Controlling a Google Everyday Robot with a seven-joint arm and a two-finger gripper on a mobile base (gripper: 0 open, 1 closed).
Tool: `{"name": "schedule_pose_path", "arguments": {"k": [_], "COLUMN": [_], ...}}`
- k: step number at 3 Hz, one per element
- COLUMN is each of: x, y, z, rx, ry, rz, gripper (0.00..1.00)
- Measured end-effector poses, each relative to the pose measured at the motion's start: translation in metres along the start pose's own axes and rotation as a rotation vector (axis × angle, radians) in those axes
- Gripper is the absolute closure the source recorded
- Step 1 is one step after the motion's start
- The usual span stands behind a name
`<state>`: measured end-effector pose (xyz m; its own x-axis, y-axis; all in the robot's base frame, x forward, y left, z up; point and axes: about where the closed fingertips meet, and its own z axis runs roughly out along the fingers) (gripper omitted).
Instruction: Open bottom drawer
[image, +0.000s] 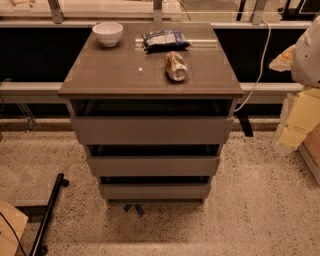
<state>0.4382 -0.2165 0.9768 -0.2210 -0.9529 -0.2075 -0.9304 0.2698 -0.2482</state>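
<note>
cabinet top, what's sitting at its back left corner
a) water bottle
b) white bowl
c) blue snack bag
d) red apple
b, the white bowl stands at the back left corner of the cabinet top, while the blue snack bag lies to its right near the back middle; the pincer is in view at the right edge.

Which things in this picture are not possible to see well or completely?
- Inside of the bottom drawer: camera view, hidden by its front and the drawer above.
- Gripper: camera view, its white rounded part is cut off by the right edge.
- Print on the bag: camera view, too small to read.
</note>
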Motion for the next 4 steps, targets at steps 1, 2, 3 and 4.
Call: {"name": "schedule_pose_path", "arguments": {"k": [1,2,3,4], "x": [-0.004,-0.004,0.004,0.008], "y": [-0.005,-0.006,-0.002,0.004], "z": [0.018,0.018,0.021,0.054], "rx": [0.009,0.016,0.019,0.028], "ry": [-0.035,-0.034,0.008,0.017], "rz": [-0.011,-0.009,0.034,0.077], "gripper": [0.00,0.00,0.00,0.00]}}
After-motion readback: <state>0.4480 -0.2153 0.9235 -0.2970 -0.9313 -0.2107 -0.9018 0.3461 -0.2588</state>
